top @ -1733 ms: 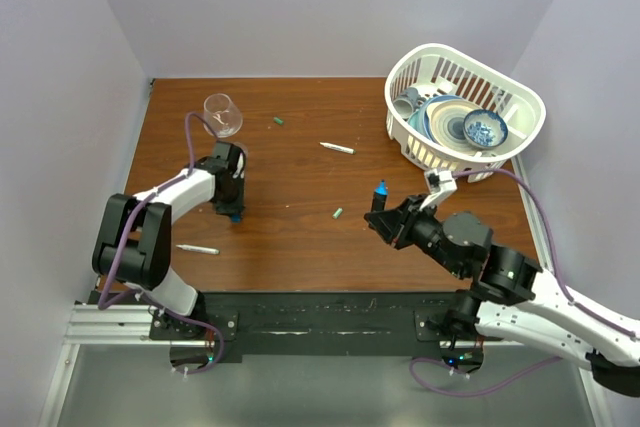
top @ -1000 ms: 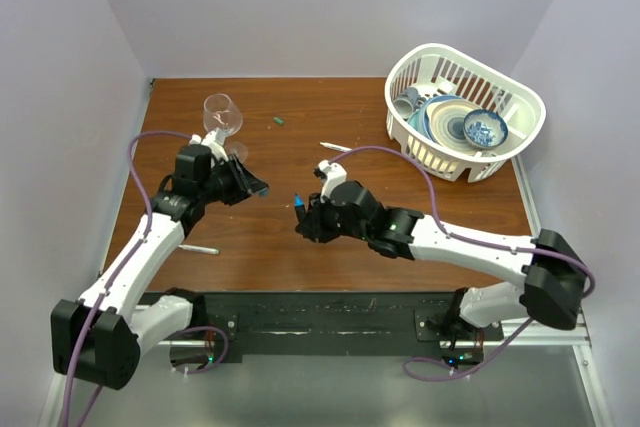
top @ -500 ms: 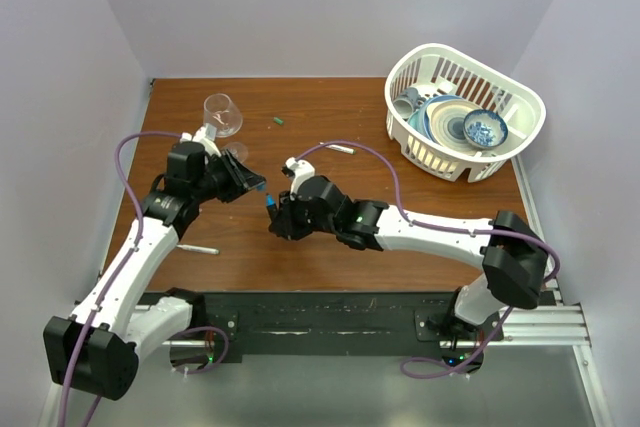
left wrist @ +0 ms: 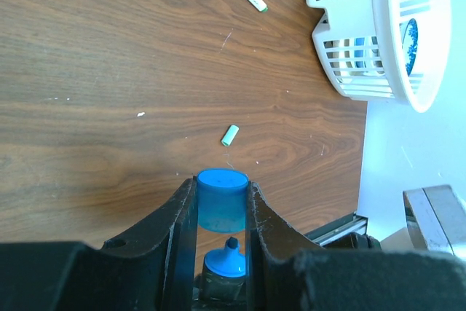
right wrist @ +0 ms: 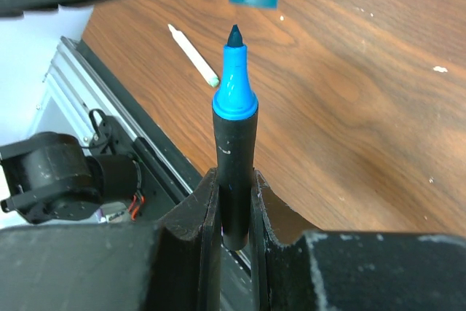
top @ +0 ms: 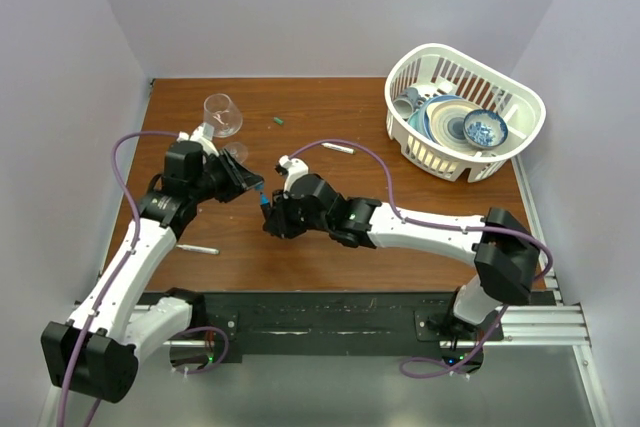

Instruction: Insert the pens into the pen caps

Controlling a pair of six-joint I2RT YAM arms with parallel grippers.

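Pinching the blue cap (left wrist: 222, 198) by its round sides in the left fingers (left wrist: 166, 232), open end facing the marker. Gripping the black marker (right wrist: 234, 172) low on its barrel in the right fingers (right wrist: 195, 227), blue tip outward. Holding both in the air over the bench (left wrist: 87, 71), left of centre, tip aimed at the cap's mouth but not yet inside, with a small gap between them.

Looks slightly off line from the right wrist, cap a touch to one side of the tip. Pushing in like this could catch the rim instead of the opening and twist the cap in its pinch, or pop it out to drop and roll. Could also tilt the marker or slide it back through its grip, given the low hold and long free length. Might smear ink on the cap's edge.

Worth minding the glass (top: 222, 115) just behind the left wrist when lining up again. Left lying on the bench: a white pen (top: 198, 248), a second white pen (top: 337, 148), a green cap (left wrist: 230, 135).
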